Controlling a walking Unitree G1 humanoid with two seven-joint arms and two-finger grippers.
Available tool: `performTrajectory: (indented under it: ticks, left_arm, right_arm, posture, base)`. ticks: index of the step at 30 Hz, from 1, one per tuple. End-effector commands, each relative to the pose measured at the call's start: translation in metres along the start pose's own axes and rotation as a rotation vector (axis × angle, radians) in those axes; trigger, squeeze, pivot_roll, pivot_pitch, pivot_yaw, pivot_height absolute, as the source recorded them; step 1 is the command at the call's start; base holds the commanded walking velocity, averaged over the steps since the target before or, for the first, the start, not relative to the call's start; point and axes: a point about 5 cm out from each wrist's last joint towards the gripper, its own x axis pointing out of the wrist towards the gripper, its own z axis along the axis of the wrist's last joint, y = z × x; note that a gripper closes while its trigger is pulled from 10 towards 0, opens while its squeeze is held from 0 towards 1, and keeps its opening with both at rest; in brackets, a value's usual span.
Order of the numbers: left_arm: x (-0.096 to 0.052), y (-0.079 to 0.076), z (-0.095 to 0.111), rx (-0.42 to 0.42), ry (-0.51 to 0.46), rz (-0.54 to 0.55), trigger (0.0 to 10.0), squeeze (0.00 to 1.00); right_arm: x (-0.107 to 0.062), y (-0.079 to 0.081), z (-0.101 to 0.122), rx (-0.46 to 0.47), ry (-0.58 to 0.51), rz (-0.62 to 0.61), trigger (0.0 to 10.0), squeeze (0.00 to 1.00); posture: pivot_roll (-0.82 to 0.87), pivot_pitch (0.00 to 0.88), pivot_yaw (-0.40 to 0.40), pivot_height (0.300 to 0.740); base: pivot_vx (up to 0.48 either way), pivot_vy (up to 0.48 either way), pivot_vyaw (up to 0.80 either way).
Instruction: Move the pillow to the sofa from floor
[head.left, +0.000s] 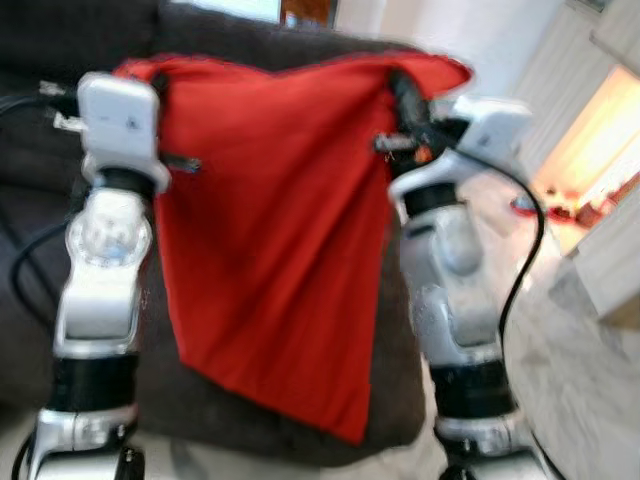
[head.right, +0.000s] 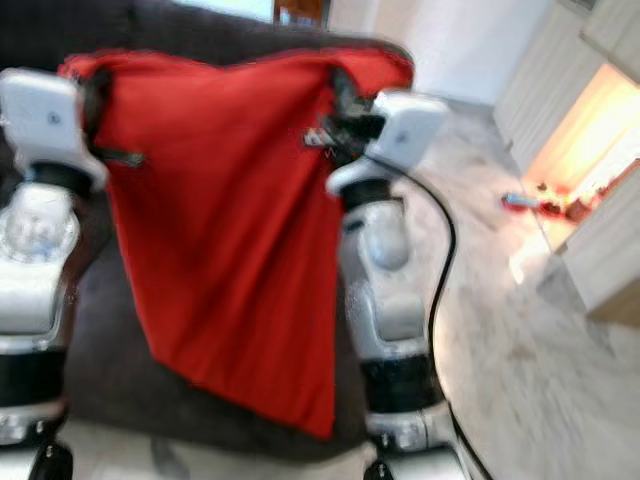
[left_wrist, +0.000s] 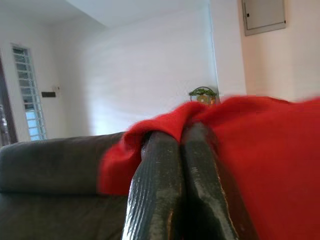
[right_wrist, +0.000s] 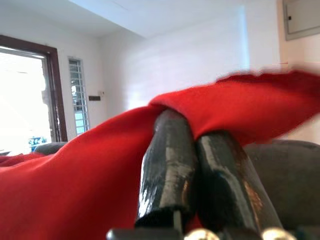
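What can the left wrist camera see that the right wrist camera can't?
The left wrist view alone has a small green plant past the red pillow. The right wrist view alone has a bright doorway with a dark frame. Both look along black fingers pinched on the pillow's red fabric, with the dark sofa behind, a white wall and a louvred window.
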Motion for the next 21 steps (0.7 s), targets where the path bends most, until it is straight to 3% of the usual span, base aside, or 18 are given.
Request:
performTrajectory:
  ticks: [1,6,11,21]
  left_arm:
    - [0.003,-0.010,0.017,-0.014,-0.075,-0.032,10.0,0.00]
    - [-0.001,-0.012,0.011,-0.012,-0.045,-0.052,10.0,0.00]
    - [-0.008,-0.023,-0.005,-0.011,0.031,-0.142,10.0,0.00]
    - [-0.017,-0.028,-0.022,-0.009,0.122,-0.199,10.0,0.00]
  right_arm:
    - [0.002,-0.005,0.019,-0.023,-0.078,0.000,10.0,0.00]
    - [-0.004,0.002,-0.002,-0.031,0.030,0.063,10.0,0.00]
    - [-0.015,0.008,-0.026,-0.040,0.129,0.122,10.0,0.00]
    - [-0.023,0.012,-0.042,-0.067,0.216,0.186,10.0,0.00]
  posture:
    - [0.18,0.000,-0.158,0.740]
    - [0.18,0.000,-0.162,0.740]
    - [0.18,0.000,-0.165,0.740]
    - [0.18,0.000,-0.172,0.740]
  base:
    - [0.292,0.000,0.00]
    - [0.173,0.000,0.00]
    - [0.000,0.000,0.00]
    - [0.000,0.000,0.00]
